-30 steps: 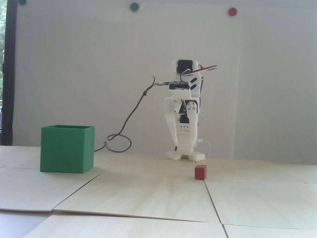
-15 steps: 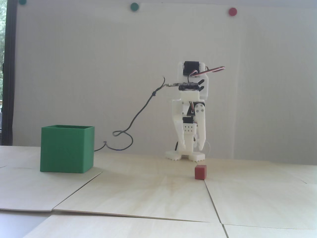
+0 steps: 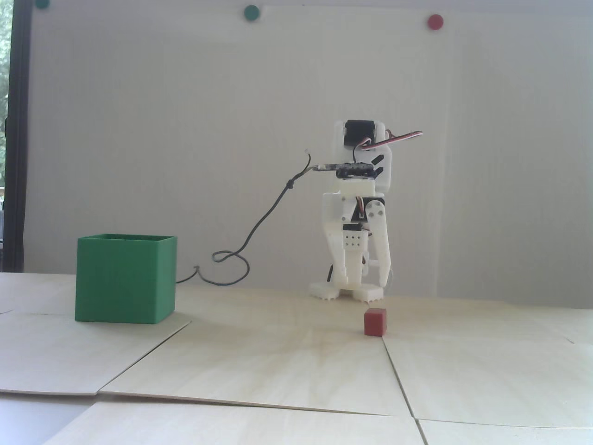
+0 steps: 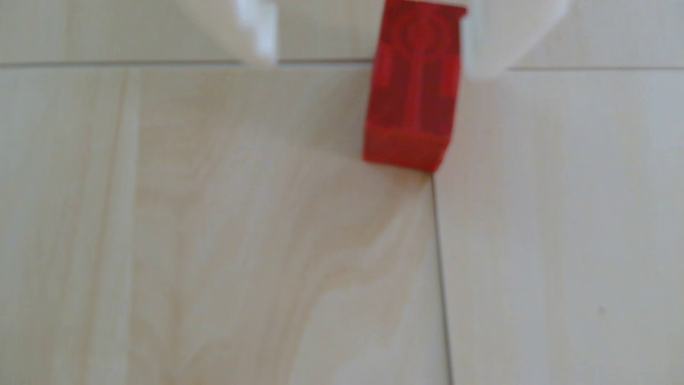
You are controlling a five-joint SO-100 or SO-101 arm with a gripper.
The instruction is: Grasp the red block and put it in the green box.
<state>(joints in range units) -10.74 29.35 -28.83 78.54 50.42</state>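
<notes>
The block [image 3: 375,322] lay on the counter [image 3: 278,352], well apart from the box [image 3: 125,278]. The end effector [image 3: 366,277] hung above it, jaws spread, empty. It looked light, rigid and matte; its long flat sides seemed best to pinch.

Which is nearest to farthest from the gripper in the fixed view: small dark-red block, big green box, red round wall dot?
From the gripper, open:
1. Small dark-red rectangular block, just below it on the wooden table.
2. Large matte green box, far left on the table.
3. Red round wall dot, high above, slightly right.
</notes>
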